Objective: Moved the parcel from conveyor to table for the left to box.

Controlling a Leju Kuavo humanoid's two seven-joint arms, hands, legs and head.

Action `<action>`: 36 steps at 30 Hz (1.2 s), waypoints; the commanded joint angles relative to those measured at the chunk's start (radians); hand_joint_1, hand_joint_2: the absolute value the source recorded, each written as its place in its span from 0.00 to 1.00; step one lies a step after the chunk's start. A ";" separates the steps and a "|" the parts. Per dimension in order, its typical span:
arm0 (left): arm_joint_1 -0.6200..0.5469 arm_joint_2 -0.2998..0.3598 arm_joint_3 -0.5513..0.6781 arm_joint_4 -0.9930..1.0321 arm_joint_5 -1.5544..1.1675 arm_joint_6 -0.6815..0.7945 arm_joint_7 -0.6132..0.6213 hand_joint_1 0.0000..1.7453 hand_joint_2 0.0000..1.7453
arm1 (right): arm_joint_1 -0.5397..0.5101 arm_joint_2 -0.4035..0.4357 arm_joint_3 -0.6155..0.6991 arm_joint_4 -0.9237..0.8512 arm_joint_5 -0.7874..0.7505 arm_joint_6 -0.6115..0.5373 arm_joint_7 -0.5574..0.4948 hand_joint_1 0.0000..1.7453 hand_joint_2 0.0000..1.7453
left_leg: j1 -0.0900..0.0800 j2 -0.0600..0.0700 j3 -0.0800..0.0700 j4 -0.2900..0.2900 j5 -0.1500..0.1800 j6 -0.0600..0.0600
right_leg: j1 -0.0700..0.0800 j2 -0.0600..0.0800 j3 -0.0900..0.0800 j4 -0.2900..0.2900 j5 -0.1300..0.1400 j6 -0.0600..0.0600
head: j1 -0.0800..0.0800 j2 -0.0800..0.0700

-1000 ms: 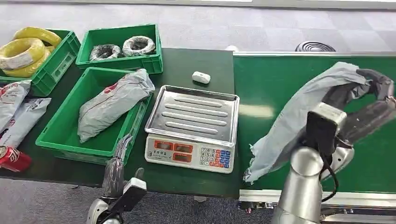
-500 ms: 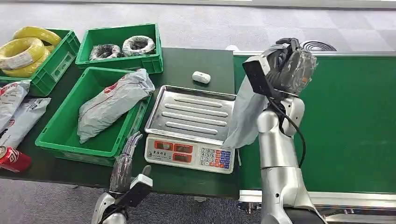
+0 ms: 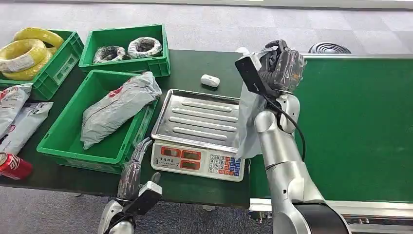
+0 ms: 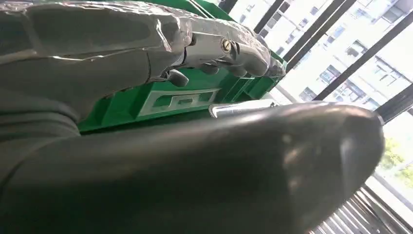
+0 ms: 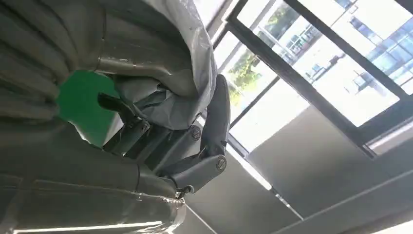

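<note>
Gripping a grey parcel by its top end, the right hand is raised above the seam between the conveyor and the table, its fingers curled tight into the crumpled plastic. The parcel hangs from that grasp with its long axis close to upright, the free end pointing down and draping just beside the right edge of the scale, its lowest part level with the keypad. Much of the bag is hidden behind the silver forearm, and whether its tip touches the scale or the table cannot be told.

Near the table's near edge, the left hand is raised with its fingers straight and held close together, holding nothing, just in front of a green bin; the thumb blocks most of the left wrist view.

That bin holds another grey parcel lying at a slant. Farther back, a second bin carries one dark coil and one whitish coil, and a third, cut off at the left edge, carries yellow coils. More bags and a red can lie at the far left, partly out of frame. A small white object sits behind the scale.
</note>
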 commanded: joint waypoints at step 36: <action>0.063 0.023 0.016 -0.021 0.001 0.015 0.013 0.00 0.00 | 0.005 0.086 0.614 0.001 -0.298 0.196 -0.257 1.00 1.00 | 0.001 0.004 0.001 -0.002 0.000 -0.001 | 0.001 -0.002 0.000 -0.001 0.000 -0.001 | 0.000 0.000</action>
